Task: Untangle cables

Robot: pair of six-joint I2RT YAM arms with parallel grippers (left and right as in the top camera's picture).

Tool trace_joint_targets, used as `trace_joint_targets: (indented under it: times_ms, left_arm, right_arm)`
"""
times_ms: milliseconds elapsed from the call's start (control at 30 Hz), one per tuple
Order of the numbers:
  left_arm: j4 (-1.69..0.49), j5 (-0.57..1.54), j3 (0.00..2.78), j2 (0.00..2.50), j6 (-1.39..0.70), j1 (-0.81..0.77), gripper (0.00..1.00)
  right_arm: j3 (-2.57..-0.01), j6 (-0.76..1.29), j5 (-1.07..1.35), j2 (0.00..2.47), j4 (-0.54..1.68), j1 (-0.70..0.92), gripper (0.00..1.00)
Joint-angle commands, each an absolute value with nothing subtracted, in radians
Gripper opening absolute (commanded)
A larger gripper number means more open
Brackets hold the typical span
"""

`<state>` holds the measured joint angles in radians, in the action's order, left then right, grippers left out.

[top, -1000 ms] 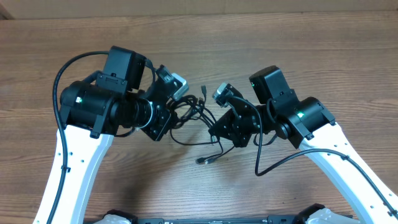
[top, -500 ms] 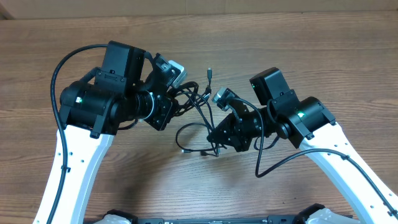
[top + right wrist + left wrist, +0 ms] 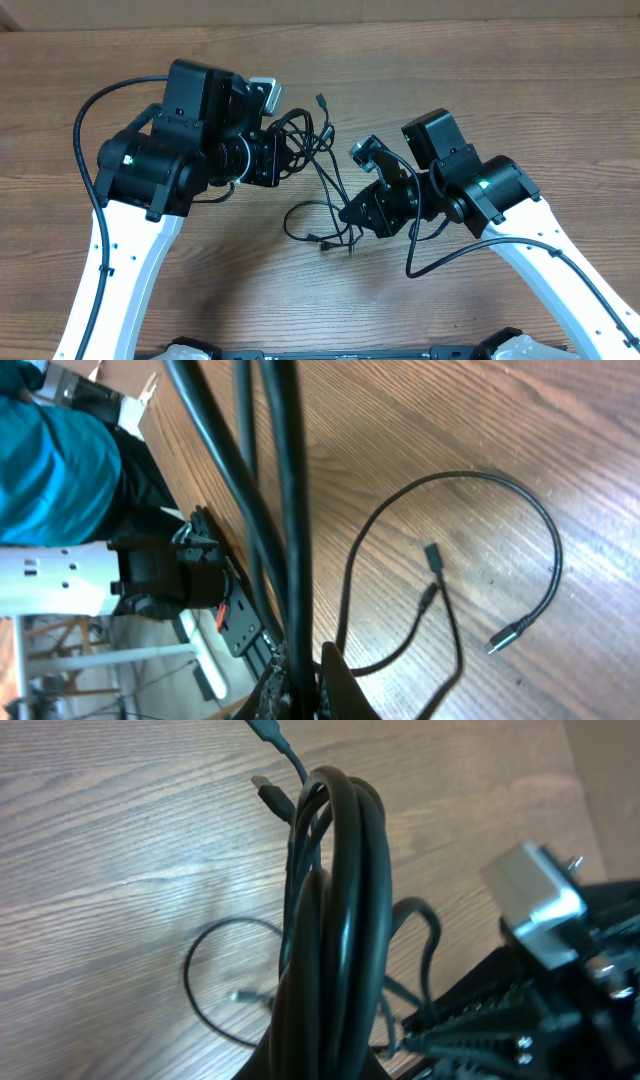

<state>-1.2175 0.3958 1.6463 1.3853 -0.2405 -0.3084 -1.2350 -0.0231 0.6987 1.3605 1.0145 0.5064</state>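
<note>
The cables [image 3: 315, 165] are thin black wires stretched in a tangle between my two grippers above the wooden table. My left gripper [image 3: 283, 155] is shut on a bunch of looped strands, which fill the left wrist view [image 3: 335, 920]. My right gripper [image 3: 350, 212] is shut on strands at the other end; they run up through the right wrist view [image 3: 285, 510]. Loose ends with small plugs [image 3: 505, 632] and a thin loop [image 3: 305, 222] hang above the table. One plug end [image 3: 321, 100] sticks up at the top.
The wooden table [image 3: 480, 70] extends all around. Thicker black arm cables [image 3: 430, 265] loop beside the left arm [image 3: 85, 120] and under the right arm. The arm bases sit at the front edge.
My left gripper has moved forward with its bunch, and my right gripper has shifted down, so the cables are drawn out longer between them.
</note>
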Motion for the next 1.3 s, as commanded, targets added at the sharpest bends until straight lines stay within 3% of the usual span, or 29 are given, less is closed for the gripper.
trace_joint_targets:
  times_ms: [0, 167, 300, 500, 600, 933, 1200, 1267]
  left_arm:
    - [-1.173, 0.363, 1.671, 1.386, -0.358, -0.308, 0.04]
    - [-1.147, 0.362, 1.671, 1.386, -0.337, -0.308, 0.04]
    - [-1.176, 0.378, 1.671, 1.387, -0.1, -0.308, 0.04]
    - [-1.292, 0.524, 1.671, 1.387, 0.227, -0.308, 0.04]
    - [-1.332, 0.603, 1.671, 1.387, 0.372, -0.308, 0.04]
    - [-1.374, 0.709, 1.671, 1.387, 0.592, -0.308, 0.04]
    - [-1.375, 0.706, 1.671, 1.409, 0.599, -0.308, 0.04]
    - [-1.375, 0.706, 1.671, 1.419, 0.599, -0.308, 0.25]
  right_arm:
    - [-1.228, 0.06, 0.674, 1.357, 1.04, 0.514, 0.04]
    - [-1.228, 0.06, 0.598, 1.357, 1.049, 0.543, 0.04]
    - [-1.23, 0.096, 0.497, 1.357, 1.061, 0.534, 0.08]
    - [-1.271, 0.101, 0.403, 1.353, 1.103, 0.513, 0.43]
    - [-1.305, 0.101, 0.335, 1.339, 1.127, 0.508, 0.53]
    - [-1.344, 0.023, 0.27, 1.18, 1.104, 0.508, 0.59]
    - [-1.344, -0.012, 0.303, 1.062, 1.06, 0.508, 0.6]
    - [-1.344, -0.006, 0.309, 1.055, 1.066, 0.508, 0.64]
